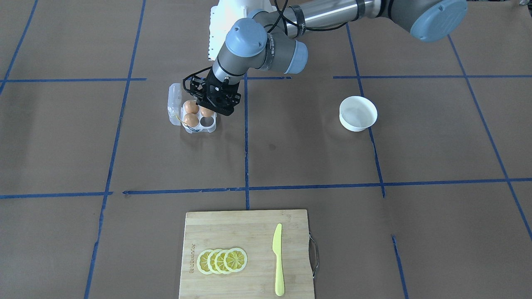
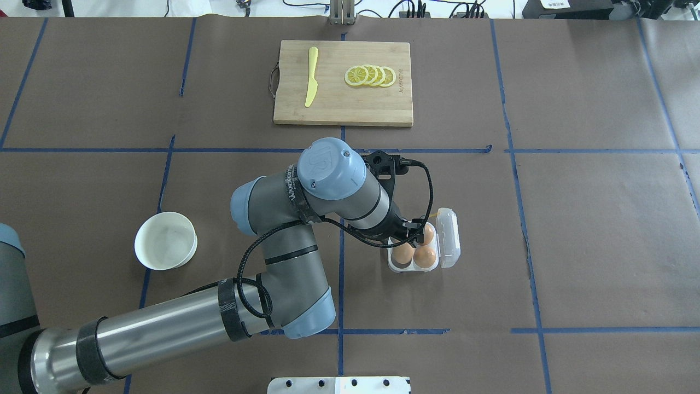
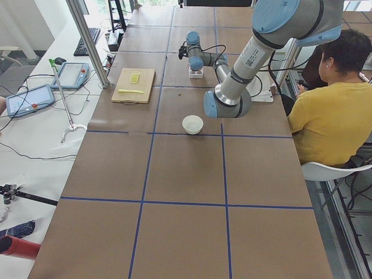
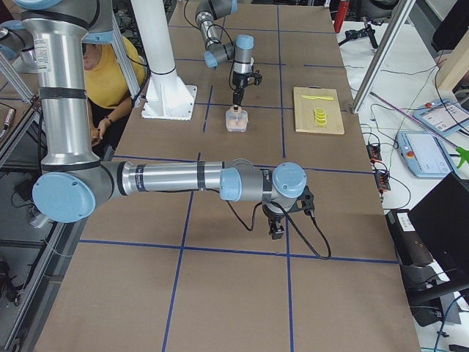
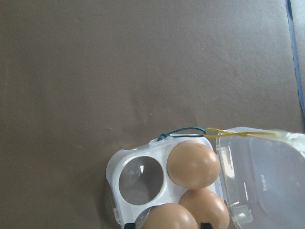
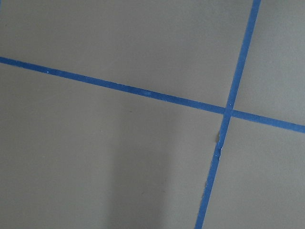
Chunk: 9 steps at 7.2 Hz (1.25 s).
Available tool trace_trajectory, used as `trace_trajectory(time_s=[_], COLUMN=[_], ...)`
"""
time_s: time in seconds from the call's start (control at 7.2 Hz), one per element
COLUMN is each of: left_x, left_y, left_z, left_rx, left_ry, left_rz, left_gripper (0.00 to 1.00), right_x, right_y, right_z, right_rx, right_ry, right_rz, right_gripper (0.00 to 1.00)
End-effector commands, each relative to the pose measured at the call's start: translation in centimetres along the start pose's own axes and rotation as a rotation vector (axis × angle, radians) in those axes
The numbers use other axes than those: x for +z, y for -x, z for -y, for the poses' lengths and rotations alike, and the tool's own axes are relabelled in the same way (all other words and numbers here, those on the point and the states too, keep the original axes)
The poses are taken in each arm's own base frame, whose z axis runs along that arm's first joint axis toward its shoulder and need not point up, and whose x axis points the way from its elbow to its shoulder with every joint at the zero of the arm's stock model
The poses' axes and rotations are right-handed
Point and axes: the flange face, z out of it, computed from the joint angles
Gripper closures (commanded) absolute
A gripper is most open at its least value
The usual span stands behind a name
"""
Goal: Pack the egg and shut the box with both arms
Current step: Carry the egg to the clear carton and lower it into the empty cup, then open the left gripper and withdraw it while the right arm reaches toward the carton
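The clear egg carton (image 1: 202,130) stands open, with its lid (image 1: 174,104) hinged out to the side. Two orange-brown eggs (image 1: 191,106) fill cells by the lid. My left gripper (image 1: 209,109) hangs over the carton, half open around a third egg (image 5: 167,218) that sits low in its cell. In the left wrist view the fourth cell (image 5: 141,181) is empty and a yellow cord (image 5: 238,134) lies at the lid's edge. My right gripper (image 4: 277,227) hovers over bare table far from the carton; I cannot tell if it is open or shut.
An empty white bowl (image 1: 358,113) stands to my left of the carton. A wooden cutting board (image 1: 232,228) with lemon slices (image 1: 222,261) and a yellow knife (image 1: 277,259) lies at the far edge. A person in yellow (image 3: 325,110) sits beside the table.
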Motion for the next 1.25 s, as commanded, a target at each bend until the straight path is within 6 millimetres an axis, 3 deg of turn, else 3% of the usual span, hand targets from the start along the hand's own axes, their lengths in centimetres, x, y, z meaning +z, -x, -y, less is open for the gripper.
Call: trace_trajectory(time_s=[0.0, 0.28, 0.42, 0.69, 0.83, 1.11], left_x=[0.5, 0.1, -0.6, -6.6, -9.5, -14.8], left_y=[-0.3, -0.4, -0.1, 2.4, 6.3, 14.0], left_z=[-0.5, -0.4, 0.4, 4.1, 4.4, 4.8], left_rx=[0.006, 0.011, 0.014, 0.002, -0.008, 0.099], left_ry=[-0.025, -0.031, -0.046, -0.091, -0.083, -0.095], left_rz=[0.005, -0.004, -0.007, -0.031, -0.039, -0.006], left_gripper=[0.01, 0.01, 0.01, 0.02, 0.02, 0.02], right_x=[-0.1, -0.3, -0.3, -0.1, 0.1, 3.6], right_y=[0.1, 0.5, 2.2, 11.0, 15.6, 23.5], right_z=[-0.2, -0.1, 0.4, 1.9, 2.1, 2.8], right_rx=[-0.001, 0.004, 0.035, 0.122, 0.138, 0.212], right_ry=[-0.002, -0.006, -0.007, -0.005, -0.007, -0.079], right_rz=[0.000, 0.001, 0.003, 0.016, 0.028, 0.094], right_gripper=[0.00, 0.00, 0.00, 0.00, 0.00, 0.00])
